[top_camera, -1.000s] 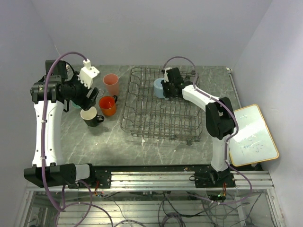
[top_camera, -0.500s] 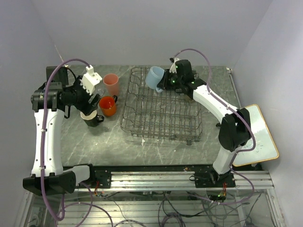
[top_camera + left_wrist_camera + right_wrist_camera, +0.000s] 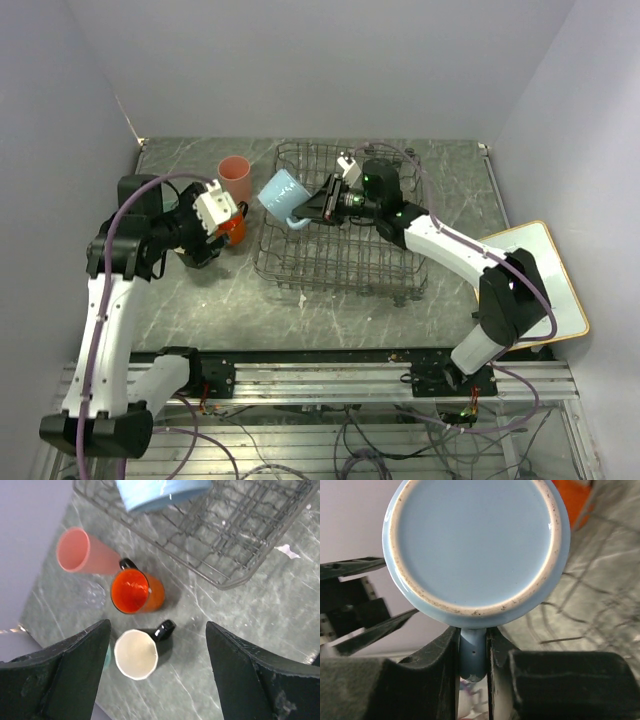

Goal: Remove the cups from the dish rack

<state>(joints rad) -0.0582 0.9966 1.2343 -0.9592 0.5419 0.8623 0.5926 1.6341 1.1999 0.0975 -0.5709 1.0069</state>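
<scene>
— What's on the far left?

— The left gripper (image 3: 157, 629) hangs over the grey marbled table (image 3: 200, 300), fingers spread wide, holding nothing. Under it stand several cups, out of the rack, among them a tall pink tumbler (image 3: 235, 178) farthest back, an orange mug (image 3: 136, 591) with a black handle just beside it, and a black mug (image 3: 137, 654) with a cream inside, nearest the arm.

— And the blue one?

— The light-blue mug (image 3: 280, 195) is in the air, tipped on its side above the left rim of the dish rack (image 3: 340, 255), mouth pointing left. Its flat base shows a pale unglazed ring with dark specks.

— What holds it?

— The right gripper (image 3: 472, 647), fingers pressed on the mug's handle from both sides.

— The rack itself?

— Grey wire, grid bottom, low sides; I see no cups standing in it. A white board (image 3: 535, 290) with an orange rim lies to its right.
</scene>
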